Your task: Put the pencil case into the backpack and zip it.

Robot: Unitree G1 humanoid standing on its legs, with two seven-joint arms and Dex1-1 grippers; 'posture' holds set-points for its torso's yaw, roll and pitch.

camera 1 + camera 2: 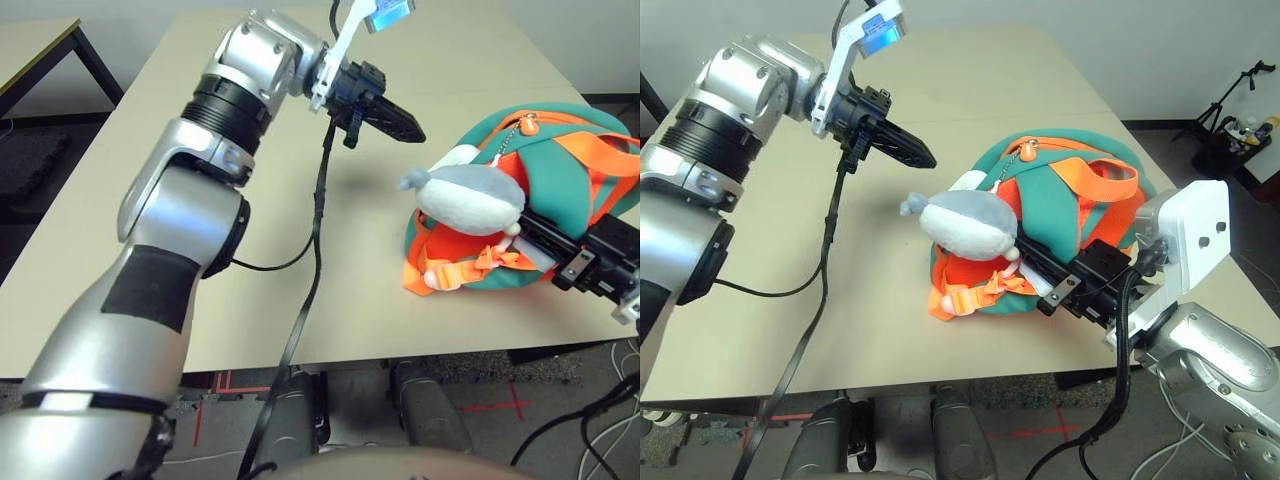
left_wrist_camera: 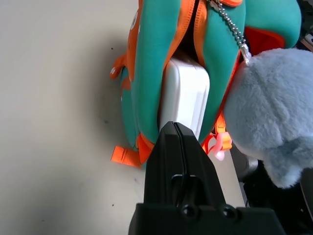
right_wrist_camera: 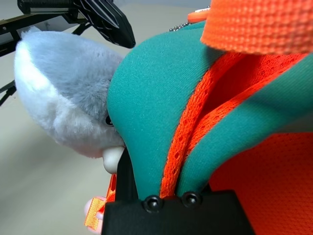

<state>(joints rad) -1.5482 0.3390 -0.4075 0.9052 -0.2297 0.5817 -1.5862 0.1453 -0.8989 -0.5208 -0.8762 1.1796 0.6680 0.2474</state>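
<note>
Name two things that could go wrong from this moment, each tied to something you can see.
1. The pencil case shows in the backpack opening; the zipper could jam on it if it is not pushed deeper.
2. The plush fish hangs beside the opening, so the shut left tool might snag it or its chain.
3. The right tool grips only a backpack edge, which may slip.

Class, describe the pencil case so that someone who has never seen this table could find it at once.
Start at the tan table and find the teal and orange backpack near its right edge. Look into its open zipper slot: the pencil case sits wedged there. It is flat, white and hard-looking with rounded corners, unlike the fluffy grey-white plush fish dangling from a bead chain outside.
</note>
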